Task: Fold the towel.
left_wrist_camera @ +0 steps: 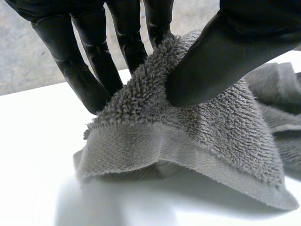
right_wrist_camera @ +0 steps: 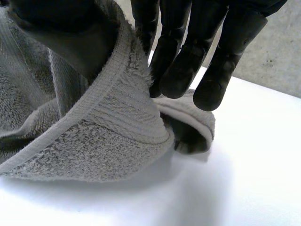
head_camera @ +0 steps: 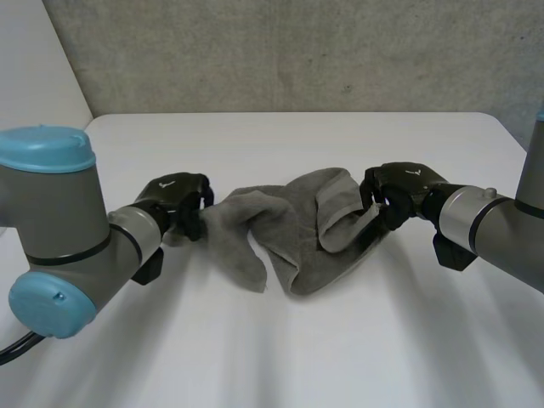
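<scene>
A grey towel (head_camera: 289,225) lies crumpled in the middle of the white table (head_camera: 272,357), stretched between my two hands. My left hand (head_camera: 178,204) is at the towel's left end. In the left wrist view its thumb (left_wrist_camera: 221,56) and fingers (left_wrist_camera: 94,70) pinch a hemmed corner of the towel (left_wrist_camera: 188,136) just above the table. My right hand (head_camera: 399,191) is at the towel's right end. In the right wrist view its thumb (right_wrist_camera: 61,33) and fingers (right_wrist_camera: 183,66) pinch a folded hemmed edge of the towel (right_wrist_camera: 108,127), lifted slightly off the table.
A grey concrete wall (head_camera: 297,51) runs behind the table's far edge. Bare white tabletop lies in front of the towel and on both sides of it.
</scene>
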